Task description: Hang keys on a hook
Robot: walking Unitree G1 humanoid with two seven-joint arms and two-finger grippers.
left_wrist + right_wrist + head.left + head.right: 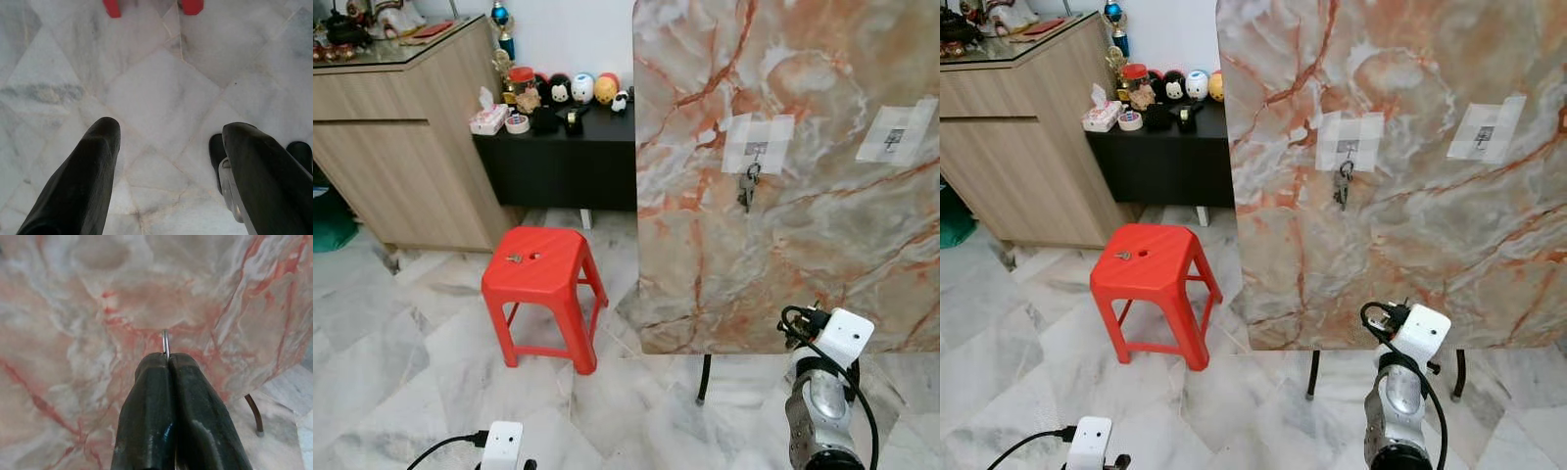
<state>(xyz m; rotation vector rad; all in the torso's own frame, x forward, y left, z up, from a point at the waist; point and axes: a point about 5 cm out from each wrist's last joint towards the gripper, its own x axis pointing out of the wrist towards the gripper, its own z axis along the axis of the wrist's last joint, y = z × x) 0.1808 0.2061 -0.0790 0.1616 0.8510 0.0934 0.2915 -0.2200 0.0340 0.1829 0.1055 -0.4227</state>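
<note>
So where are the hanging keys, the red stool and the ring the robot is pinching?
hanging keys (747,188), left eye view, on the key bunch under its hook.
red stool (540,262), left eye view, on the seat.
ring (166,342), right wrist view, on the loop above the fingertips.

Head views overlook marble board (783,176)

My right arm (820,416) is a silver, rounded metal shell with dark joints, capped by a white box-shaped wrist camera (843,336). A black cable (800,320) loops from that box and runs down along the arm. On my left wrist I see a second white box (502,446) with a black cable (442,448) plugged into its side. My fingers (80,186) are long, matte black, with rounded tips.
</note>
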